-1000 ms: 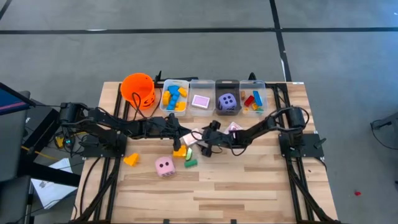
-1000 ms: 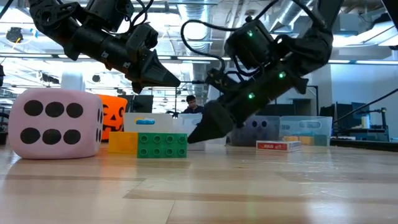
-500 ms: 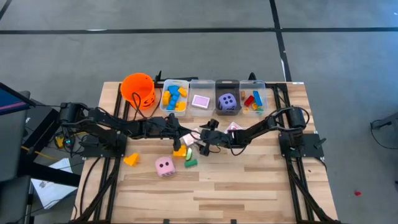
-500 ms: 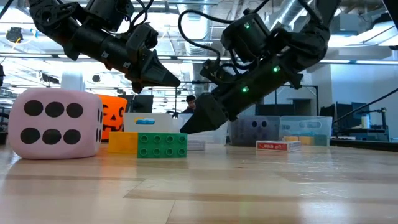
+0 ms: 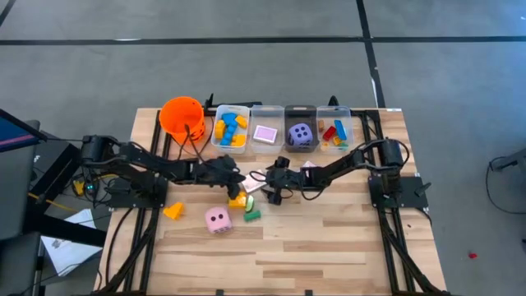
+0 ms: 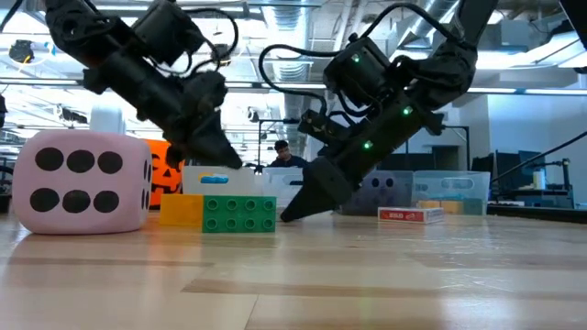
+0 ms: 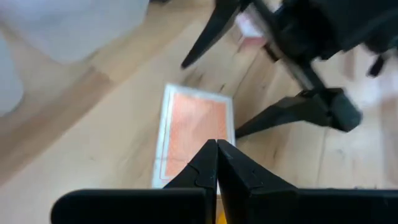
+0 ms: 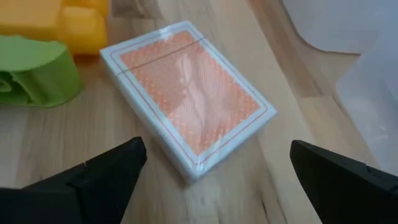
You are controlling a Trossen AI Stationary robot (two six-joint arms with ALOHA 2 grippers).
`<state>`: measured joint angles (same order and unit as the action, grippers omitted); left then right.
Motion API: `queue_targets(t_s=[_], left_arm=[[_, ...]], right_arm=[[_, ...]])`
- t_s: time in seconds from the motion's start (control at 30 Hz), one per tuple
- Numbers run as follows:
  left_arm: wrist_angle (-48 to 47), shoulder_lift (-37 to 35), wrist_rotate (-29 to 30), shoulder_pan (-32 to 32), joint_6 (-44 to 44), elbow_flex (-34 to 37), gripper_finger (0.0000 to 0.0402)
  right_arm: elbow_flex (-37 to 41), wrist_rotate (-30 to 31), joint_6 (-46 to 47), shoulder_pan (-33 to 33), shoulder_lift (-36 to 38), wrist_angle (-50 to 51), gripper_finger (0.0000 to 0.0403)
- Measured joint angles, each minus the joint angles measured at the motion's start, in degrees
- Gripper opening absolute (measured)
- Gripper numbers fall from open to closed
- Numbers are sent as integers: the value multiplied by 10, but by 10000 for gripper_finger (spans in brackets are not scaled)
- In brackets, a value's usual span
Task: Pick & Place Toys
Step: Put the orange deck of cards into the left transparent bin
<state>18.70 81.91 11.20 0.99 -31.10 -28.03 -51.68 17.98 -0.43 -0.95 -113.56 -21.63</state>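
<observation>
Pink-and-white card pack (image 8: 189,99) flat on the table, beside yellow (image 8: 59,22) and green blocks (image 8: 37,78) (touching neither)

My left gripper (image 7: 216,163) sat at mid-table with its fingers pressed together, tilted down. My right gripper (image 8: 211,171) reached in from the other side, facing it, fingers spread wide near the tabletop.

- orange bucket (image 5: 182,117) – upright at the tabletop's far edge, just left of the bin row
- four clear plastic bins (image 5: 267,125) in a row along that far edge, side by side
- wooden plank tabletop (image 5: 329,238)
- low view: person (image 6: 283,152) in the room behind
</observation>
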Motion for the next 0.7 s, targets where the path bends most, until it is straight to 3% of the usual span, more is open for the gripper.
queue_targets(t_s=[0.37,0.7], left_arm=[[10,169,-40,-7,-23,-84,0],[-91,141,-38,-6,29,-100,0]], right_arm=[[-2,-3,1,-1,3,35,400],[-2,-109,-16,1,3,41,400]])
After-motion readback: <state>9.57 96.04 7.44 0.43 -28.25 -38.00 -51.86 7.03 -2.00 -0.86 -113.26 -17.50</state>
